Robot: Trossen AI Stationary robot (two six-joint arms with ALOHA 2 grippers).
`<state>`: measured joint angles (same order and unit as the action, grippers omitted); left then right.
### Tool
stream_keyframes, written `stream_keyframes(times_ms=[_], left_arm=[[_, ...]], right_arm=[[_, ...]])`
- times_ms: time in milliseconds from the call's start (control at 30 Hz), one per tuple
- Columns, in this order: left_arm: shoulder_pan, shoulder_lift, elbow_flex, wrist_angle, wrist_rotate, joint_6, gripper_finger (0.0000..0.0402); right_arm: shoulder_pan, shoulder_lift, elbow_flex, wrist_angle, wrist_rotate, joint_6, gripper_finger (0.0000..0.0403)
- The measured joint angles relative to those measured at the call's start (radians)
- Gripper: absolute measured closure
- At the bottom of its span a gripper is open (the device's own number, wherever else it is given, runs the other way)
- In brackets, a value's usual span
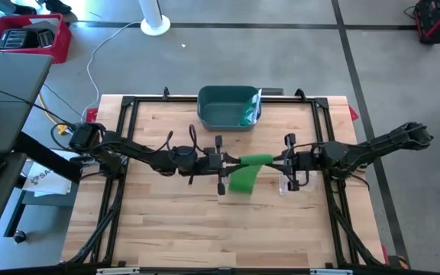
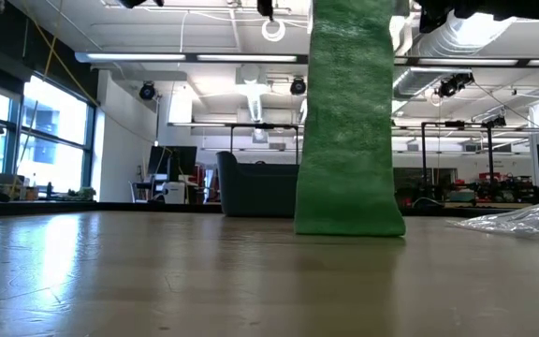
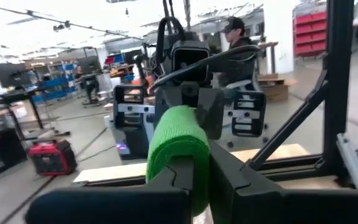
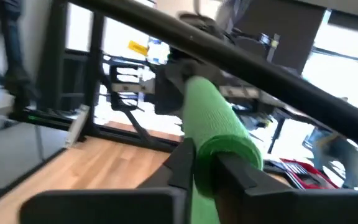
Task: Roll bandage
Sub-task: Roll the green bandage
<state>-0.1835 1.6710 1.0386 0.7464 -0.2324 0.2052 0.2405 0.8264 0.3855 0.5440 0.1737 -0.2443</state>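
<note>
Both dark two-finger grippers meet above the middle of the wooden tabletop (image 1: 166,229): the left gripper (image 1: 224,162) and the right gripper (image 1: 281,162) each pinch an end of the green fabric bandage roll (image 1: 254,160), fingers narrowed onto it. Its loose tail hangs down, the bottom edge resting on the wood. Behind, by the far edge, sits a dark green plastic bin (image 1: 224,107); clear plastic wrapping (image 2: 522,220) lies near the right gripper.

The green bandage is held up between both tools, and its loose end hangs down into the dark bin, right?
Not quite. The green bandage is held between the left tool and right tool, but the high view shows its loose end hanging onto the table, apart from the dark bin.
</note>
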Motion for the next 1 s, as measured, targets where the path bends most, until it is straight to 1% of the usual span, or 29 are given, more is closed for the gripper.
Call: stream_keyframes(times_ms=[67,133,233,333,400,467,533,600,633,700,767,867,900,933,1000], left_arm=[[-0.016,-0.022,0.000,-0.032,-0.041,0.026,0.0390],[-0.037,-0.059,0.000,-0.065,-0.077,0.056,0.0388],[-0.072,-0.119,0.000,-0.067,-0.082,0.073,0.0392],[-0.120,-0.166,0.000,-0.053,-0.046,0.077,0.0395],[-0.154,-0.192,0.001,-0.018,-0.017,0.086,0.0396],[-0.191,-0.204,0.025,0.003,0.001,0.099,0.0396],[-0.225,-0.203,0.073,-0.023,0.020,0.128,0.0396],[-0.258,-0.192,0.137,-0.088,0.017,0.173,0.0396],[-0.275,-0.186,0.171,-0.129,-0.003,0.198,0.0396],[-0.299,-0.179,0.227,-0.225,-0.075,0.250,0.0396],[-0.308,-0.178,0.255,-0.299,-0.192,0.295,0.0396],[-0.292,-0.178,0.248,-0.339,-0.390,0.333,0.0396],[-0.278,-0.178,0.238,-0.353,-0.436,0.338,0.0396],[-0.261,-0.178,0.223,-0.364,-0.464,0.338,0.0396],[-0.214,-0.178,0.171,-0.363,-0.484,0.312,0.0396]], right_arm=[[-0.001,-0.013,0.000,-0.023,0.030,0.002,0.0345],[0.000,-0.036,0.000,-0.039,0.035,0.017,0.0313],[0.003,-0.076,0.000,-0.089,0.037,0.044,0.0262],[0.011,-0.108,0.000,-0.143,0.036,0.066,0.0224],[0.011,-0.120,0.000,-0.167,0.036,0.074,0.0210],[0.011,-0.122,0.000,-0.175,0.036,0.087,0.0205],[0.011,-0.121,0.000,-0.175,0.036,0.087,0.0204],[0.010,-0.120,0.000,-0.176,0.036,0.087,0.0203],[0.011,-0.120,0.000,-0.175,0.036,0.088,0.0203],[0.011,-0.120,0.000,-0.174,0.036,0.091,0.0203],[0.011,-0.120,0.000,-0.175,0.035,0.091,0.0203],[0.011,-0.120,0.000,-0.191,0.035,0.112,0.0203],[0.011,-0.119,0.000,-0.200,0.035,0.116,0.0203],[0.011,-0.119,0.000,-0.208,0.035,0.117,0.0203],[0.011,-0.119,0.000,-0.226,0.034,0.119,0.0203]])
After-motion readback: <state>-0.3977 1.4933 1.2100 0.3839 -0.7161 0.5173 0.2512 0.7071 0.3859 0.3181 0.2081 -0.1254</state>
